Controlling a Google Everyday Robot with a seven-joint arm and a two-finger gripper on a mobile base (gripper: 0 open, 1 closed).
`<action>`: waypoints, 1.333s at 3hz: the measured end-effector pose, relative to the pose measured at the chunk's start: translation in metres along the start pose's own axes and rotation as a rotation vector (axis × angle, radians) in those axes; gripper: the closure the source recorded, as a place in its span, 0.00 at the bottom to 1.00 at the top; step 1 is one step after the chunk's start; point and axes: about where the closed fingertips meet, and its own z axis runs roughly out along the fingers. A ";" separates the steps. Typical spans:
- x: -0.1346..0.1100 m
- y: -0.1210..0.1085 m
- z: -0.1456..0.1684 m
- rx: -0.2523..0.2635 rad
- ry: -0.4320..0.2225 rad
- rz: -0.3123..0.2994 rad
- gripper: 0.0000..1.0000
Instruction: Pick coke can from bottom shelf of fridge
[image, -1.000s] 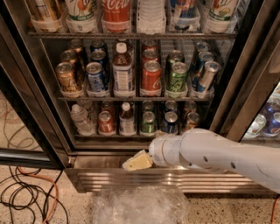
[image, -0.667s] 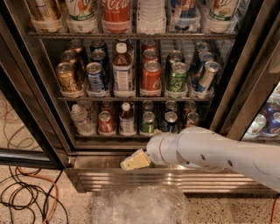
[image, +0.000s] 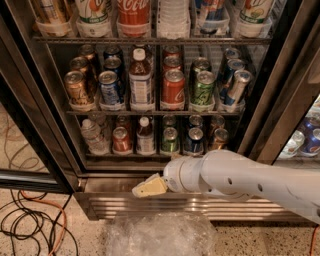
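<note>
The coke can (image: 121, 139), small and red with a silver top, stands on the bottom shelf (image: 150, 154) of the fridge (image: 55, 125), second lane from the left. It sits between clear water bottles (image: 92, 134) and a white-capped bottle (image: 145, 136). My gripper (image: 149, 187) with its cream tip is below the shelf, in front of the steel base panel (image: 115, 207), a little right of and below the can. It holds nothing. The white arm (image: 240, 177) reaches in from the right.
Green, blue and orange cans (image: 192, 140) fill the shelf's right lanes. A larger red can (image: 173, 88) stands on the shelf above. The open glass door (image: 30, 165) is at the left. Cables (image: 30, 225) lie on the floor, and crumpled clear plastic (image: 160, 235) lies below the base.
My gripper and arm have shifted slightly to the left in front of the base panel. The cans and bottles have not moved.
</note>
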 end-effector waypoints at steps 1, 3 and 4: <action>0.003 0.019 0.022 -0.045 -0.022 0.017 0.00; 0.002 0.038 0.040 -0.093 -0.045 0.026 0.00; 0.001 0.052 0.058 -0.109 -0.063 0.044 0.00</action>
